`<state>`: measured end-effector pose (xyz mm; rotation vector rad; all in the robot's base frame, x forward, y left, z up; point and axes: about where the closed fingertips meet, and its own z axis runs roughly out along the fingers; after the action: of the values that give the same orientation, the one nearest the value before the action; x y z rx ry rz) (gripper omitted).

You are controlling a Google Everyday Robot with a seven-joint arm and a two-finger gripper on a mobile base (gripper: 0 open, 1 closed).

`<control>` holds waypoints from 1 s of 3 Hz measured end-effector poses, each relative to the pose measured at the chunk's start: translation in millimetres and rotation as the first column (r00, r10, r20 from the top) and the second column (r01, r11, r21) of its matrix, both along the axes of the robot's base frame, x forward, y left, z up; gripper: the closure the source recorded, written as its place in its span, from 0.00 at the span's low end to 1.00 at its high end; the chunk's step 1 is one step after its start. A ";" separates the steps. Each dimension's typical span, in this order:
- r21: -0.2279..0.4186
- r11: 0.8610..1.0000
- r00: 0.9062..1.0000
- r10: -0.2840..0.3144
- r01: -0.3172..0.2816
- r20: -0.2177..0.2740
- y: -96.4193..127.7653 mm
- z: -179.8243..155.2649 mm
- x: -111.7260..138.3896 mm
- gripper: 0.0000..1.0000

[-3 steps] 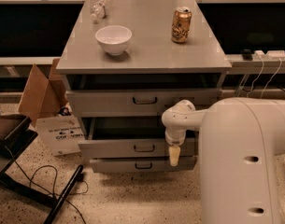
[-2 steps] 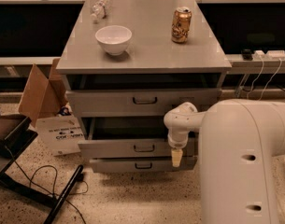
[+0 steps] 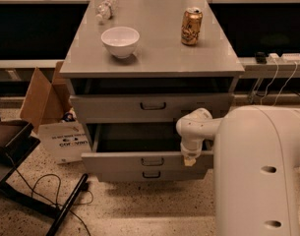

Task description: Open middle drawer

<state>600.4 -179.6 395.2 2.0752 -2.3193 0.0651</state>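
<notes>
The middle drawer (image 3: 120,164) of the grey cabinet stands pulled out, with its dark inside showing behind its low flat front. Its small black bar handle (image 3: 152,161) is at the centre of the front. My gripper (image 3: 190,160) hangs from the white wrist and points down at the right part of the drawer's front, near its top edge and to the right of the handle. It is empty as far as I see. The top drawer (image 3: 153,106) above is shut, and the lowest drawer front (image 3: 151,174) sits just under the open one.
A white bowl (image 3: 120,41), a gold can (image 3: 191,26) and a lying plastic bottle (image 3: 105,9) are on the cabinet top (image 3: 154,58). A cardboard box (image 3: 44,102) and a white box (image 3: 65,140) stand at the left. A black stand with cables (image 3: 36,195) is on the floor. My white body (image 3: 260,171) fills the right.
My gripper has shifted a little to the right and slightly up along the drawer front. The drawer stands a little further out than before.
</notes>
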 end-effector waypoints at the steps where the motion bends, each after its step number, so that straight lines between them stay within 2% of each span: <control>1: 0.000 1.000 1.000 0.000 0.000 0.000 -0.1 2.3 1.2 0.96; 3: 0.008 1.000 1.000 0.000 0.000 -0.001 0.8 2.6 2.3 1.00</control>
<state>602.7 -178.8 397.8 2.0777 -2.3230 0.0550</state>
